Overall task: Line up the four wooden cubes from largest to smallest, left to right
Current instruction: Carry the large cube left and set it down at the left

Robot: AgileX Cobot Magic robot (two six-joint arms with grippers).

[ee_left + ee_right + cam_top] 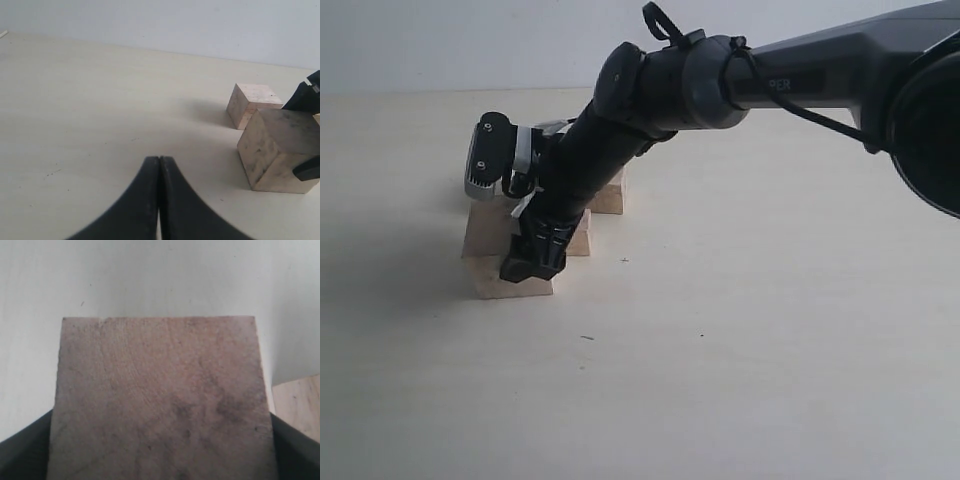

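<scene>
Wooden row looks unfinished. Right pincer point(530, 262) clamps the largest cube point(488, 238) at the surface's point(770, 350) left, two smaller cubes point(610, 192) crowd its right, fourth behind on its left. Left pincer point(159, 200) is pinched closed, empty.

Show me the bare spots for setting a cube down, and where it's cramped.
Free: the broad table right of the rear cube, and the strip in front of the big cube. Also bare surface ahead of the left gripper. Crowded: around the right gripper, closed on the big cube, with the middle cube and rear cube close behind.
</scene>
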